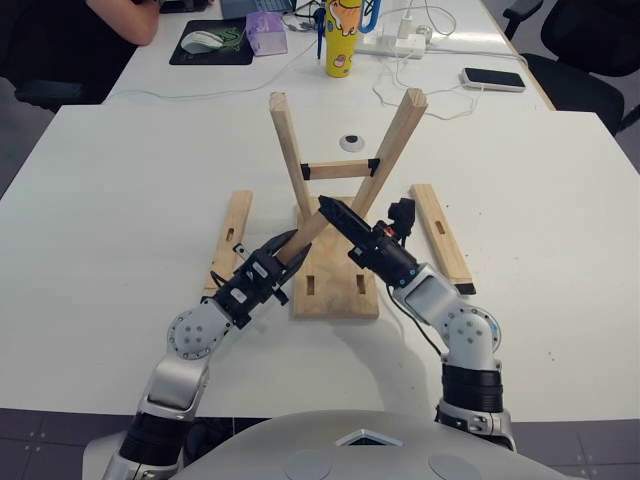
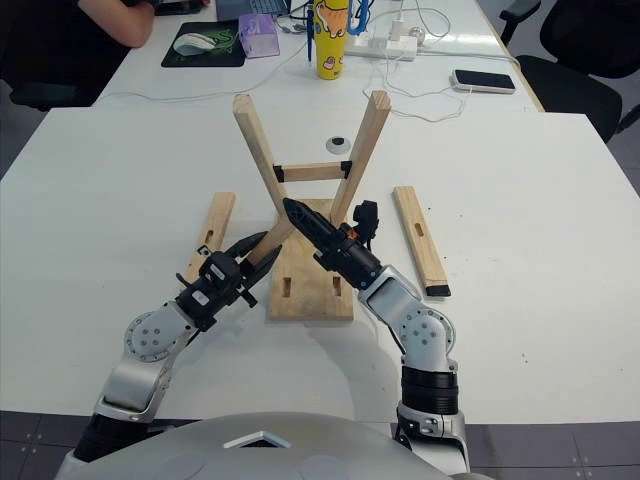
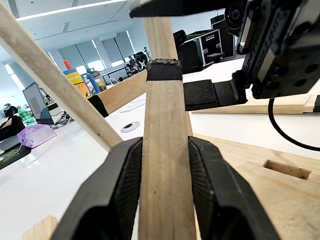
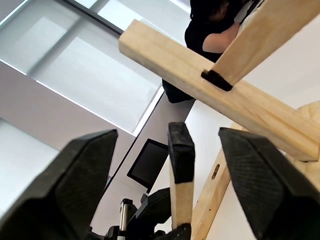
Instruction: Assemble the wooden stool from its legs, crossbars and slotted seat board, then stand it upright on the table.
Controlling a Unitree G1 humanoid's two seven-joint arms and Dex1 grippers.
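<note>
Seat board [image 1: 335,292] flat on table [image 1: 120,200], in the middle; two legs, one [image 1: 290,145] and another [image 1: 395,135], stand on its far end, splayed apart, joined by upper crossbar [image 1: 340,168]; left gripper [image 1: 285,247] pinches second crossbar [image 1: 310,228], whose black-capped tip sits between right gripper [image 1: 335,213] fingers, spread wide and not touching it, by the leg bases; loose leg [image 1: 232,235] and second loose leg [image 1: 440,232] lie flat either side of board

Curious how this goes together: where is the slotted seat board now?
In the left eye view the slotted seat board lies flat on the table, under the leg frame, with a loose leg on each side.
</note>
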